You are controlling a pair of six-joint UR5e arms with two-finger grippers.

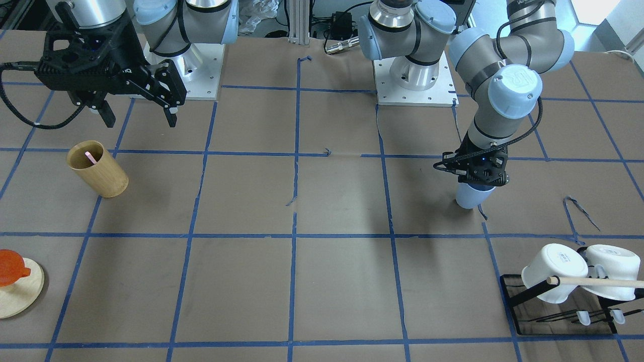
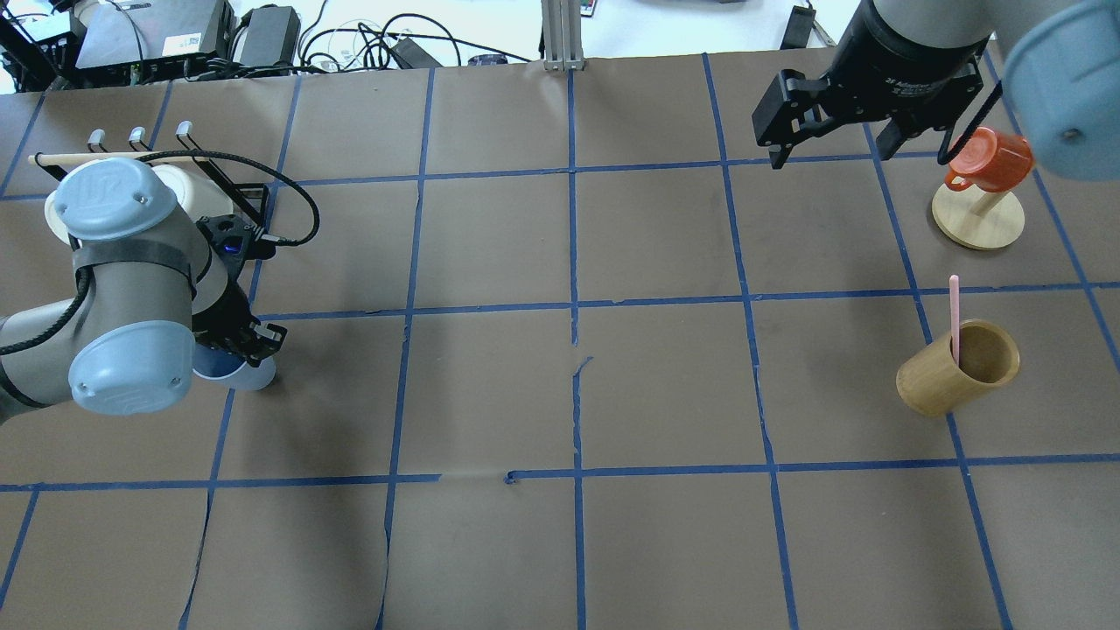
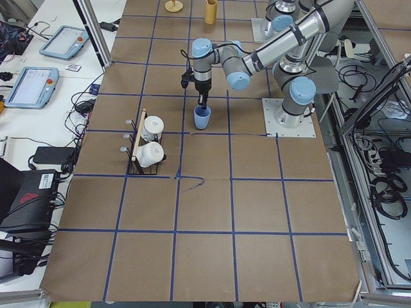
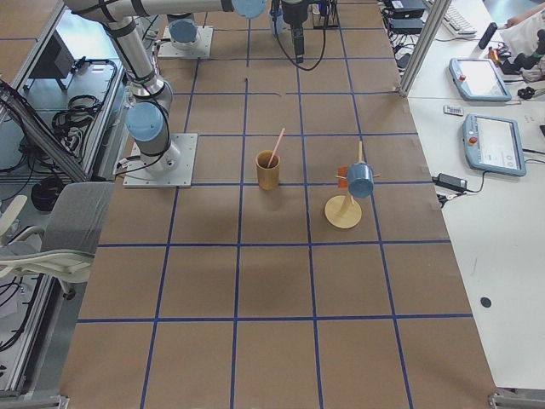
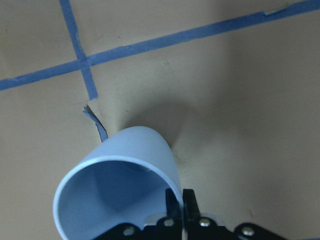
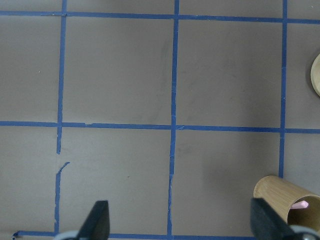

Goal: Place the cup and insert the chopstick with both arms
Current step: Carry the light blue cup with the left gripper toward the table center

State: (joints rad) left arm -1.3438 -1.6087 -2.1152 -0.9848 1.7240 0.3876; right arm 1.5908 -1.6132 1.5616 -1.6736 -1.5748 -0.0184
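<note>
My left pincer [image 5: 180, 202] is almost shut. It pinches the rim of the blue cup [image 5: 135, 150], with one finger inside the cup and one outside. The cup has its mouth up and leans a little. It is low over the worktop [image 1: 342, 281], on my left side, right next to a spot where two blue tape lines [image 5: 82, 62] cross. I cannot tell if the cup's bottom touches the worktop.

My right pincer [image 1: 140, 118] is wide open and holds nothing. It hangs up in the air over my right side.

The bamboo cup [image 1: 100, 173] stands on the worktop near my right pincer. The pink chopstick [image 1: 91, 157] is inside it and leans on its wall, and its top end pokes out.

Farther out on that side, an orange cup [image 1: 10, 266] hangs on a wooden stand [image 1: 20, 296].

Way over on my left side there is a black rack [image 1: 526, 291]. Two white cups [image 1: 553, 269] sit on it, turned upside down.
</note>
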